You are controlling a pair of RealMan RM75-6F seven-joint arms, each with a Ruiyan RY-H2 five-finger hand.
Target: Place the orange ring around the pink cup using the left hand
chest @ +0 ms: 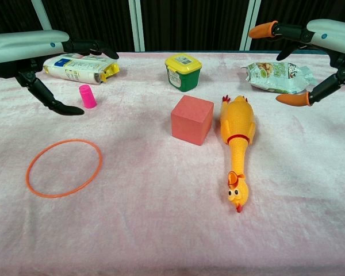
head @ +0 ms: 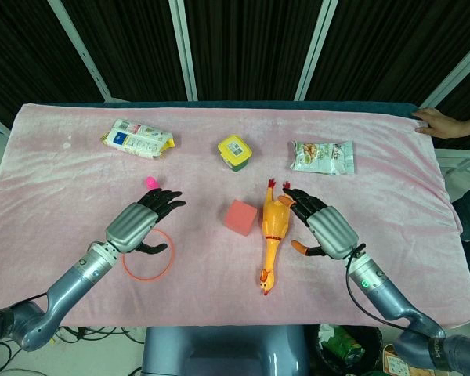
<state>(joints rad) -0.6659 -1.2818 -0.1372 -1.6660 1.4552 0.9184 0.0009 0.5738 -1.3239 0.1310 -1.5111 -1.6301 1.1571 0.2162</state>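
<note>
The thin orange ring [chest: 96,158] lies flat on the pink cloth at the front left; in the head view the orange ring [head: 171,262] is partly covered by my left hand [head: 143,222]. That hand hovers above the ring's far side with fingers spread and holds nothing. The small pink cup [chest: 87,96] stands upright beyond the ring, and in the head view the pink cup [head: 150,182] is just past the left fingertips. In the chest view the left hand [chest: 43,54] hangs above the cloth, clear of ring and cup. My right hand [head: 323,224] is spread and empty beside the rubber chicken.
A pink cube [head: 239,217] and a yellow rubber chicken [head: 272,231] lie mid-table. A yellow-lidded green tub [head: 234,152], a white and yellow packet [head: 138,139] and a snack bag [head: 322,157] sit at the back. A person's hand [head: 435,121] rests on the far right edge.
</note>
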